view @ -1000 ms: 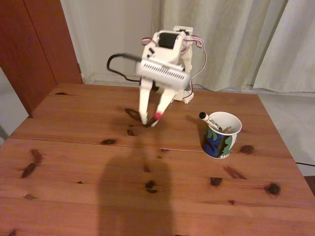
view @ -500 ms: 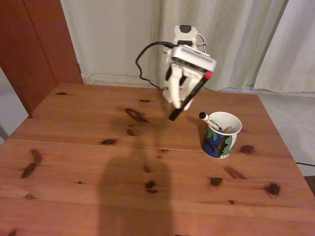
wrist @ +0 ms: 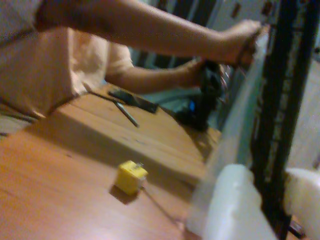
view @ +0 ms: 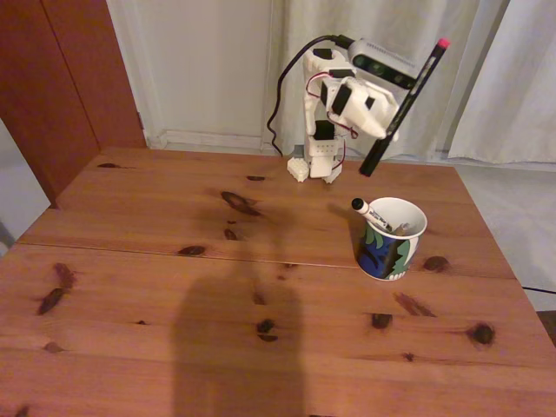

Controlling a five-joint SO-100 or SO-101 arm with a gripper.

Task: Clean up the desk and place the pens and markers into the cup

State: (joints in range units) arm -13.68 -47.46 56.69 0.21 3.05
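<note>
Now the claw (view: 388, 102) has lifted the black pen (view: 404, 95) above the cup (view: 390, 238).

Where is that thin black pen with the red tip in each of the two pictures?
Fixed view: the thin black pen with the red tip is held aloft, tilted, at upper right above the patterned mug.
Wrist view: a dark vertical bar at the right edge.
Shared landmark: the white gripper clamping it.

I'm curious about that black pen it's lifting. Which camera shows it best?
The fixed view: the whole pen, red tip up, is held in the claw above the cup. The wrist view shows a blurred dark stretch of pen.
</note>
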